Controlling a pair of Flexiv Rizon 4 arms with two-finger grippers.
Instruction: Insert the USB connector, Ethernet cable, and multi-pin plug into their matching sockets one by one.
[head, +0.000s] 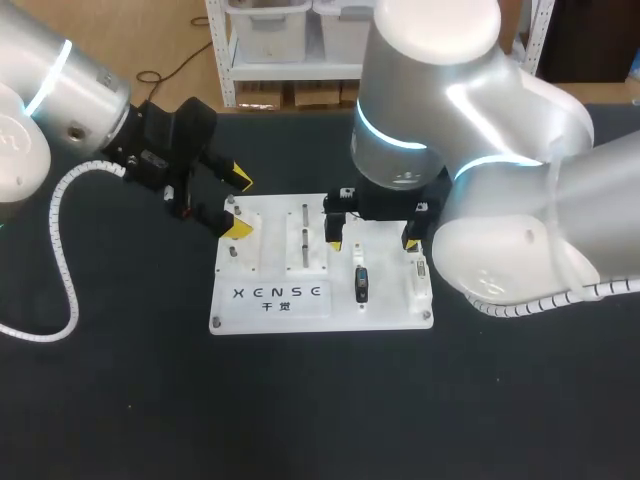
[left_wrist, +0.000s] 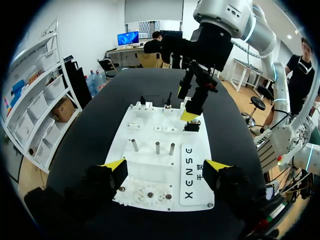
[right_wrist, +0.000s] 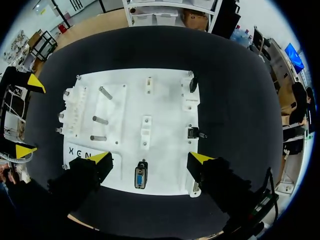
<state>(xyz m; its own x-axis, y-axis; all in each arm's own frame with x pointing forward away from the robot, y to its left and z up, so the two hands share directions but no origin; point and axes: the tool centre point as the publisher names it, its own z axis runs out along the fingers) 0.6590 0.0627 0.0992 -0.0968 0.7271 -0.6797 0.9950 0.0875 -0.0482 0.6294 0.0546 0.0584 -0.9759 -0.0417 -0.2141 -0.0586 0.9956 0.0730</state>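
At the near side of the white board (head: 270, 305), right of its middle, the multi-pin plug (head: 361, 285) stood on end with its pin face up. Whether it was already home in its socket or only resting there could not be told. It sat in a clear patch of the board, probably so that fingers could come down on either side of it.

Just beyond it hung the right gripper (head: 373, 243), its yellow-tipped fingers spread wide and holding nothing. In the right wrist view the plug lay ahead of that gripper, in the gap between the two fingers and touching neither. I judged this wide, centred stance to be a line-up for closing on the plug's two flanks.

At the board's left edge, towards the far corner, the left gripper (head: 239, 203) was also parted and empty. It looked placed to stand clear or to steady the board, and contact could not be made out.

Farther along the board's right side were two small dark fittings (right_wrist: 192, 132), too small to name as USB or Ethernet parts.
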